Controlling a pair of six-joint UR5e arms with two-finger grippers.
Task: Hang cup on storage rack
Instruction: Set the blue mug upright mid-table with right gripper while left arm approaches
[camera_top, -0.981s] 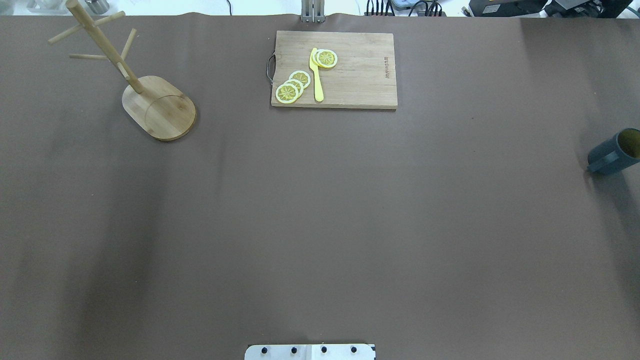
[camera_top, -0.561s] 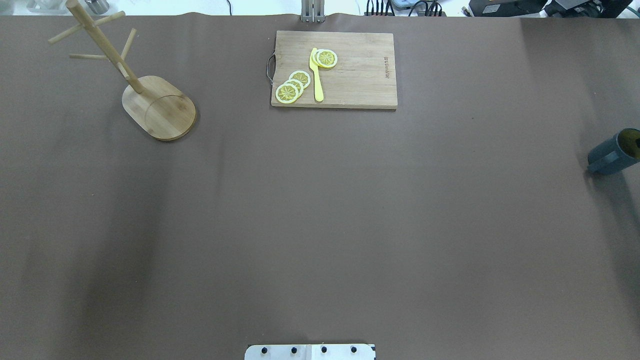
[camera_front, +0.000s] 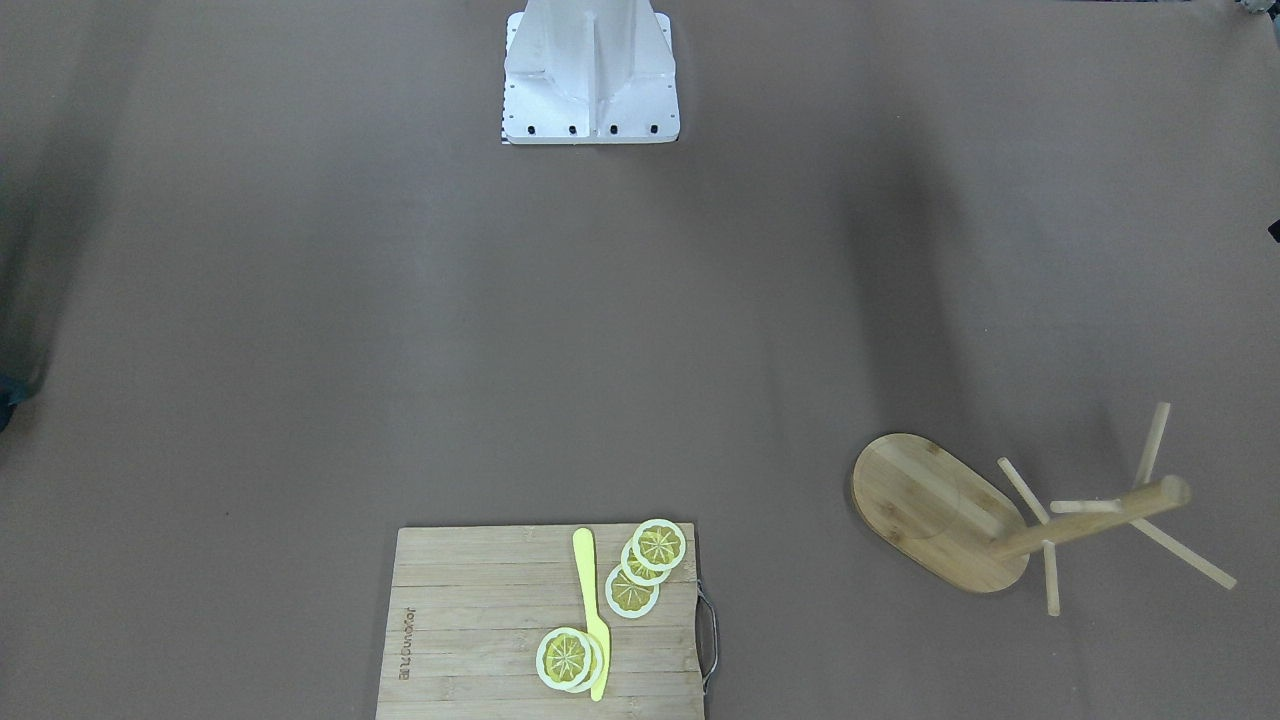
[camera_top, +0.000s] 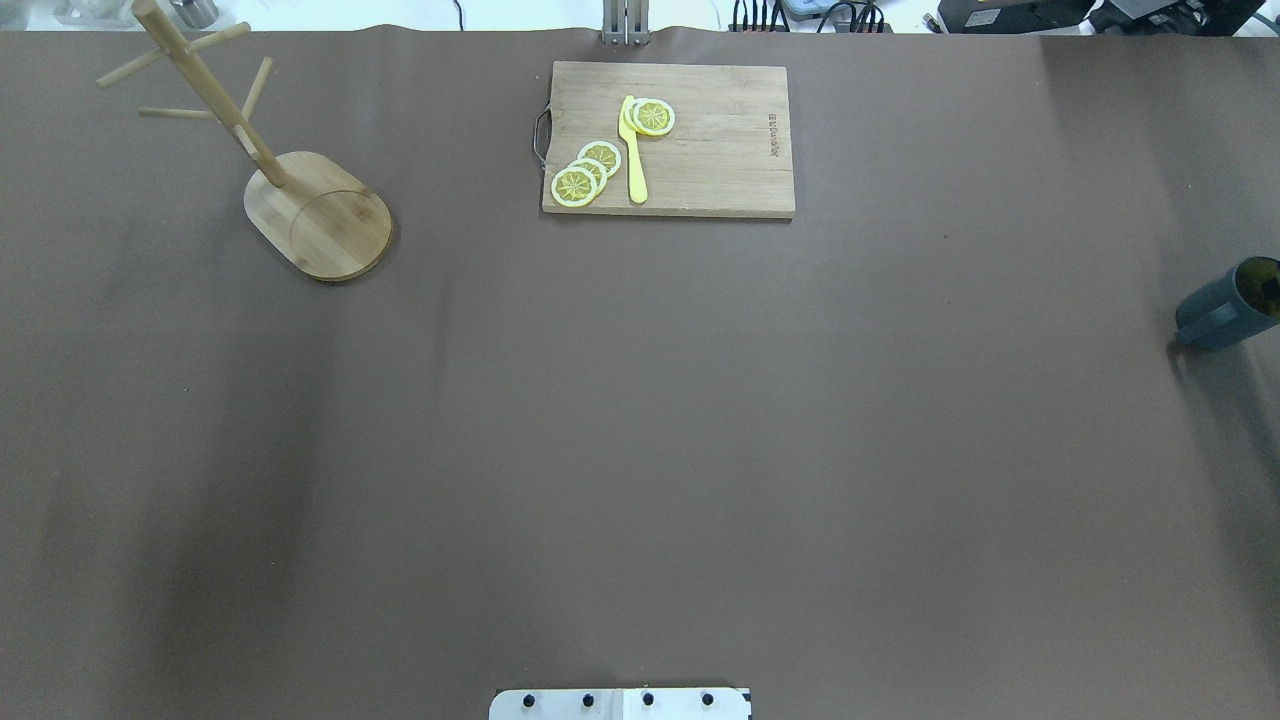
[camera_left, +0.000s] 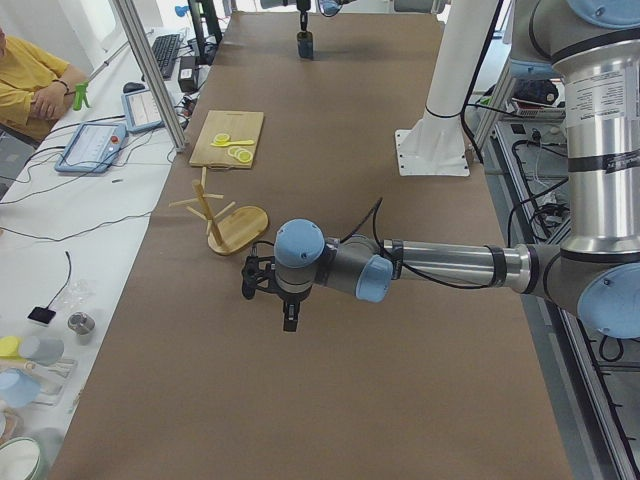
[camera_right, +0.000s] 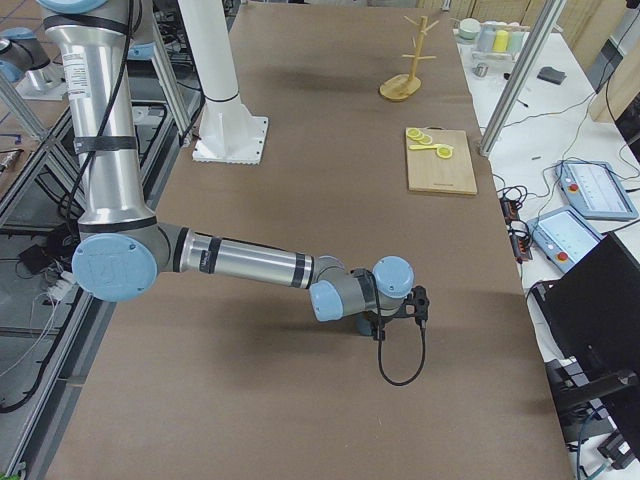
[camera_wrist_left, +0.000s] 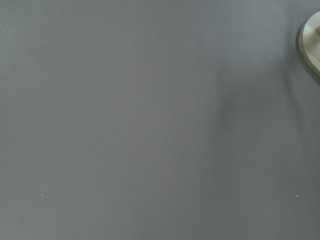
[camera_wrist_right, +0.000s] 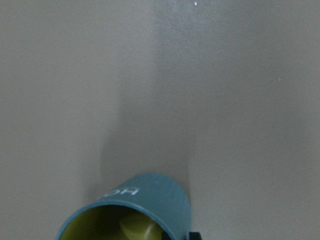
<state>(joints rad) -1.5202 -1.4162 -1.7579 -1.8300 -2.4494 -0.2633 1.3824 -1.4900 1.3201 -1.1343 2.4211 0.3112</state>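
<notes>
At the table's (camera_top: 700, 450) right edge in the overhead view, the cup (camera_top: 1222, 310) stands upright on the brown cover, handle toward the table's middle, yellowish inside showing. The rack (camera_top: 318, 215) stands at the far left, its oval base flat and its post upright, well apart from the cup across the table's width. Between them, at the far edge, lies a board (camera_top: 720, 160) with lemon slices (camera_top: 585, 172) and a yellow knife (camera_top: 634, 150) on it.

From the left end, the right gripper (camera_left: 303, 22) shows far and small, hanging directly over the cup. From the right end, the wrist hides most of the cup. The right wrist camera looks down on the cup's rim at the bottom of its frame, white lettering on the side. A dark bit just beside the rim may be a fingertip, though too little shows to be sure. This gripper is mostly closed and still closing; whether it touches the cup, I cannot tell.

The left gripper (camera_left: 288, 318) points down above the cover, near the rack but apart from it. Its camera sees only the cover and an edge of the rack's base at the upper right. This gripper's opening cannot be judged.
</notes>
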